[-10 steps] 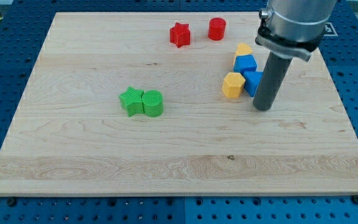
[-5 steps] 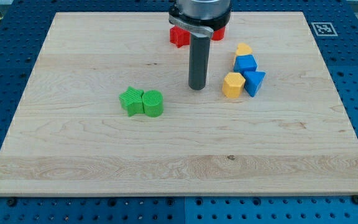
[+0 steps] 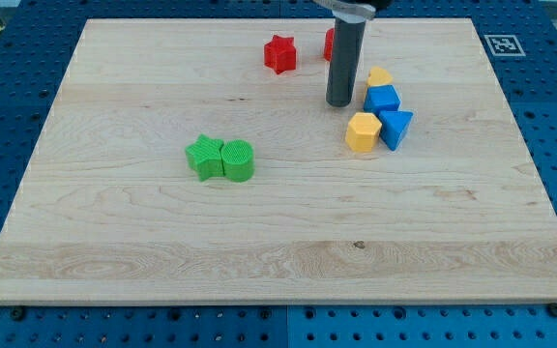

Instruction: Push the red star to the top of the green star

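Camera view: red star (image 3: 279, 53) near worktop (image 3: 114, 242) top edge, centre. My tip (image 3: 338, 102) lies right of and below it, apart, beside blue block (image 3: 382, 99). No gripper fitted. Green star (image 3: 203, 157) sits left of centre, far below red star.

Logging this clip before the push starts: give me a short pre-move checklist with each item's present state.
1. Red star in view, unobstructed: ok.
2. Green star located, touching the green cylinder on its right: ok.
3. My tip in contact with the red star: not ok; it sits to the star's right and lower in the view.
4. Board above the green star free of blocks: ok.
5. Red cylinder fully visible: not ok, the rod hides most of it.
6. Tip clear of the blue cube: ok.
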`<control>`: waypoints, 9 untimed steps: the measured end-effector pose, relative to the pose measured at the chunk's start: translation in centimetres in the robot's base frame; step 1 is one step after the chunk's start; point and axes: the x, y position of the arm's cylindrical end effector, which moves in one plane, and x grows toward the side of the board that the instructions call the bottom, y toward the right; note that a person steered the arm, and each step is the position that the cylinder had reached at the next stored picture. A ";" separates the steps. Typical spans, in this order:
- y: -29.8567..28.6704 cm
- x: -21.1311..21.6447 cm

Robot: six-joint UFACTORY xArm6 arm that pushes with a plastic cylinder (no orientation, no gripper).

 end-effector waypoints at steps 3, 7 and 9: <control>-2.1 -8.7; -8.4 -9.4; -10.9 -9.5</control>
